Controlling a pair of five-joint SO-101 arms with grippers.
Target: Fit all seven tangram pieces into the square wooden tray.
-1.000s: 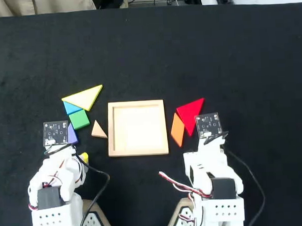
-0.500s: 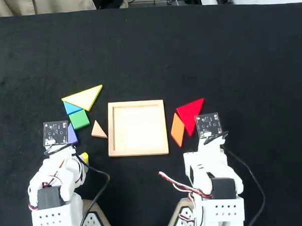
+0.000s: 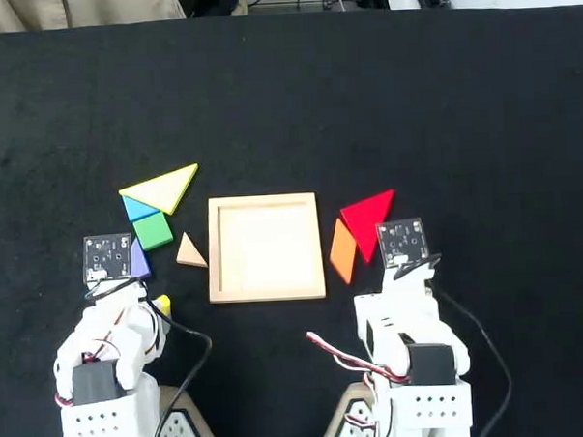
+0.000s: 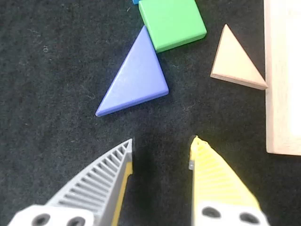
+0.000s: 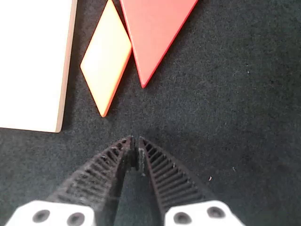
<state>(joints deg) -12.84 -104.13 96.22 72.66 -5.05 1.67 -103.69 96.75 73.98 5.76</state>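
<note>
Two arms flank the wooden tray (image 3: 263, 202).
At its 8 o'clock the left gripper (image 4: 161, 141) has jaws apart, empty; at 4 o'clock the right gripper (image 5: 135, 140) has jaws pressed together.

No writing, number, label or sign can be read. The left board (image 3: 107, 257), at 8 o'clock of the wooden tray (image 3: 267, 295), and the right board (image 3: 402, 241), at 4 o'clock, show pale specks too small to make out.
</note>
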